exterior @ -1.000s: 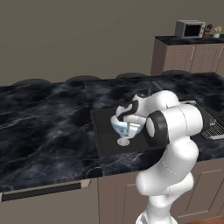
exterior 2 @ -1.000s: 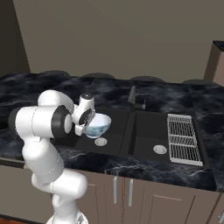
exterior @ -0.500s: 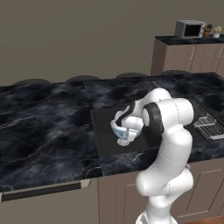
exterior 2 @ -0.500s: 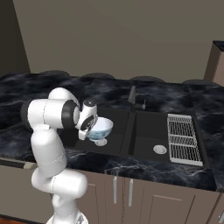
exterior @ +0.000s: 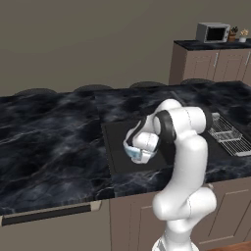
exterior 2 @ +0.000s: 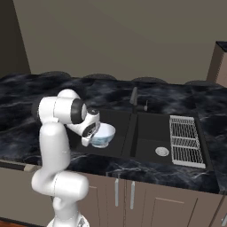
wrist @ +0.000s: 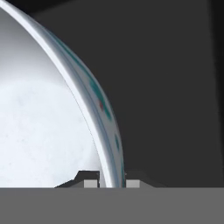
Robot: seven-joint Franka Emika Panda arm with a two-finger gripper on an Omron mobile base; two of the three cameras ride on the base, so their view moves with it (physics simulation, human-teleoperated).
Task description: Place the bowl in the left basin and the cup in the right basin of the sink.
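Glossy white glazed bowl [exterior 2: 103,135] with faint blue-grey marks, matt black sink [exterior 2: 146,131], polished black marbled stone counter [exterior: 49,147], shiny silver drain [exterior 2: 162,151], pale metal wire rack [exterior 2: 185,140], smooth white plastic-looking arm [exterior: 184,162], matt brown wood-look cabinets [exterior 2: 150,201]

My robot arm [exterior: 188,162] is smooth, shiny white for the most part. It is made of fat round tubes, like big sausages joined up. Where two parts meet I see a dark ring [exterior: 168,126], almost black. The bottom part is a thick white lump [exterior 2: 60,188]. In the hand view, my gripper [wrist: 111,181] shows two small dark tips with pale grey pads.
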